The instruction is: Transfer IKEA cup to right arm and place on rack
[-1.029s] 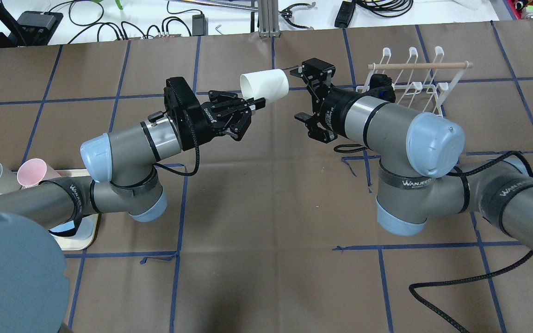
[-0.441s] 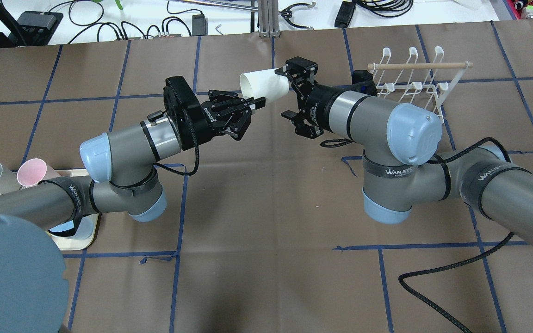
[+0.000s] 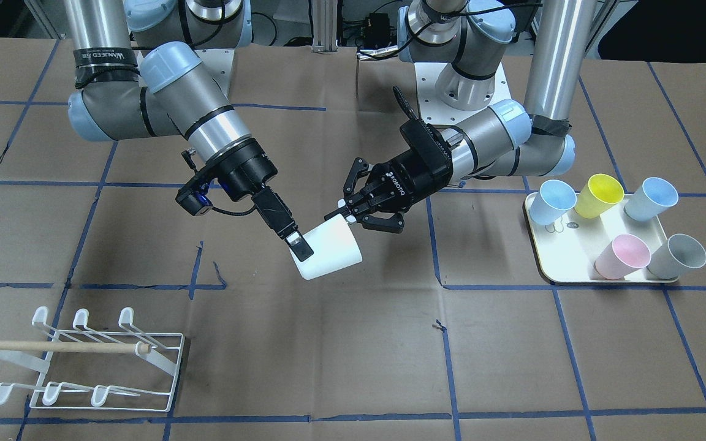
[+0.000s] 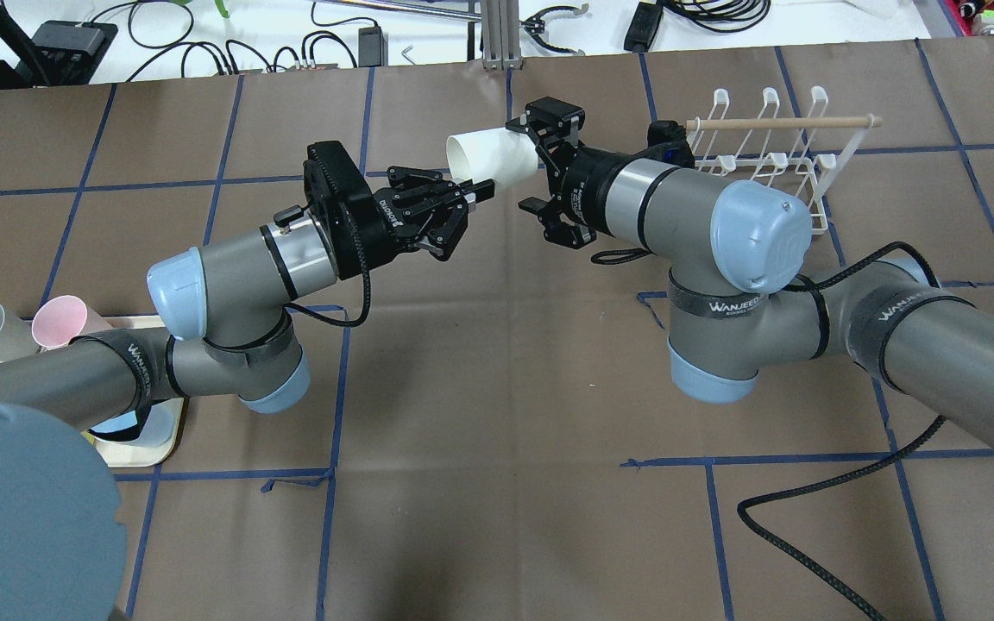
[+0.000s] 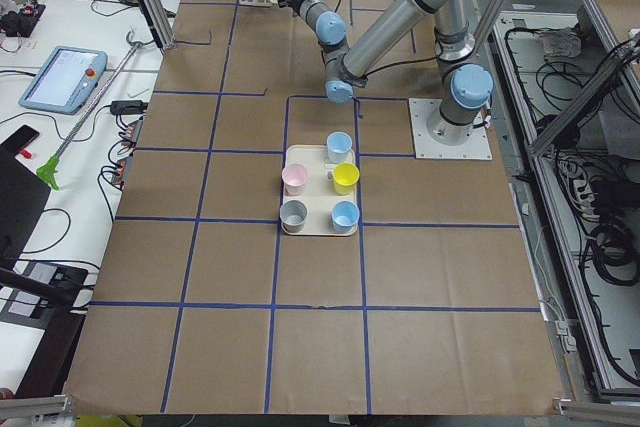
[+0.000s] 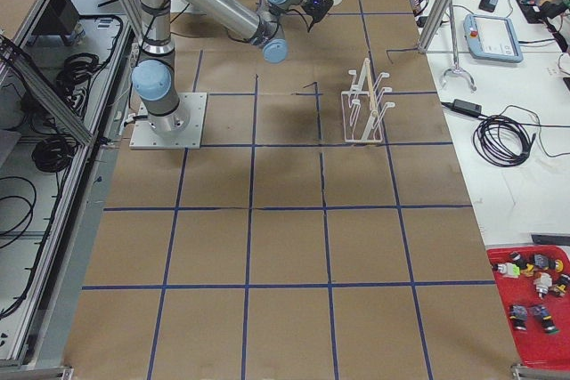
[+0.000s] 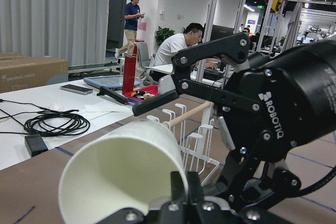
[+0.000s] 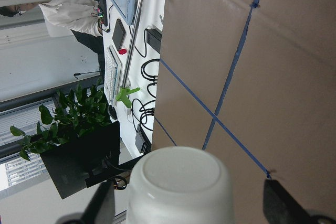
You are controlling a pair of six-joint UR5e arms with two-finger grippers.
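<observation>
Above the table's middle, toward its far edge, I see the left gripper pinching the white cup by its rim while the right gripper straddles the base with jaws apart, so I judge an early release would drop it short of the rack

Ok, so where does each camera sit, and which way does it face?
Front-facing: across the table, facing the robot; left arm and right arm meet at the white plastic cup.
Overhead: behind the shoulders, looking down; both arms, white wire rack.
Exterior left: table's left end; cream rectangular tray central, arms far.
Exterior right: opposite end; rack central.
Left wrist: behind the left fingers, into the cup's mouth.
Right wrist: at the cup's base, right fingers either side.
Both wrists share the cup.
</observation>
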